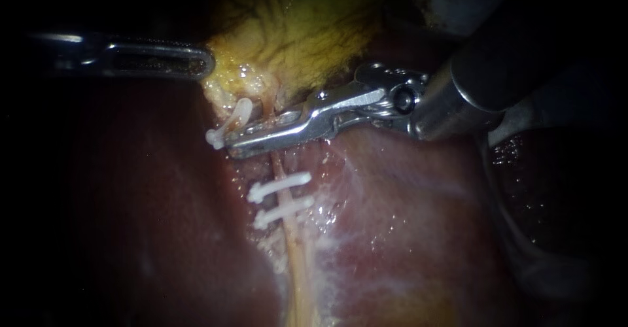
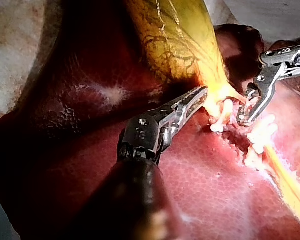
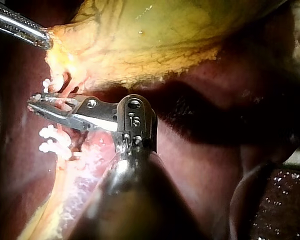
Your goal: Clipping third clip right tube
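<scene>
The right tube [image 1: 297, 261] runs pale yellow down over the liver [image 1: 405, 222]. Two white clips [image 1: 280, 186] [image 1: 282, 210] sit across it, one just under the other. A third white clip [image 1: 230, 123] lies tilted higher up, near the neck of the yellow gallbladder [image 1: 301, 33]. My right instrument [image 1: 232, 147] reaches in just below this clip. Its jaws show a narrow gap in the right wrist view [image 3: 32, 102], and the clip [image 3: 52, 82] lies outside them. My left instrument [image 1: 206, 62] is shut on the gallbladder's edge, and the left wrist view shows the same grip [image 2: 202, 94].
Dark red liver fills the view's left side and the lower right. The right instrument's thick dark shaft [image 1: 497, 72] covers the upper right. Pale whitish tissue [image 1: 340, 235] borders the tube below the clips.
</scene>
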Robot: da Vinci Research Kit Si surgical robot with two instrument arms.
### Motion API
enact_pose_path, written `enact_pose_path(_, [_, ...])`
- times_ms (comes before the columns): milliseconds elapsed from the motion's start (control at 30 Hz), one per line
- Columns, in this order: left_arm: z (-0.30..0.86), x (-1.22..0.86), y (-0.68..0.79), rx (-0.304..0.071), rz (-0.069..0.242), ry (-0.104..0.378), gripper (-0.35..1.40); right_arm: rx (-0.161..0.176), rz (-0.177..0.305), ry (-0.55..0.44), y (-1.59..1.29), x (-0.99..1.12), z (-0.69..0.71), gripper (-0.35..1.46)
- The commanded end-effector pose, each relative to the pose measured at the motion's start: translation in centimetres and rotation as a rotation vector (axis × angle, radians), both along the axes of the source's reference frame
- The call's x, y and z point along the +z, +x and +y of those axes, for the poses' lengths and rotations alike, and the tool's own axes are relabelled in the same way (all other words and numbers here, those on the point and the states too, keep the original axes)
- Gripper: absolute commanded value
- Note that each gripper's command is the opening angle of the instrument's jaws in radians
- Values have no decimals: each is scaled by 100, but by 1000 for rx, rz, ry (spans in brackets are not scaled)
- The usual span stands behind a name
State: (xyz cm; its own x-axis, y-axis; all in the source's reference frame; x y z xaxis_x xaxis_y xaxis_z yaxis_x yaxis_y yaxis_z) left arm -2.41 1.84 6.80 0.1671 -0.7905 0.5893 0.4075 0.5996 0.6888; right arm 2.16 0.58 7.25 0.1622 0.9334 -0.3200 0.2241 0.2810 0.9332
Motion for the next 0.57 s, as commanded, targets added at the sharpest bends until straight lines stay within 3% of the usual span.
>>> enact_pose_path(33, [0, 0, 0, 0, 0, 0, -35, 1, -2, -1, -1, 1, 1, -35])
enact_pose_path(567, [0, 0, 1, 0, 0, 0, -35, -11, -2, 2, -4, 1, 0, -35])
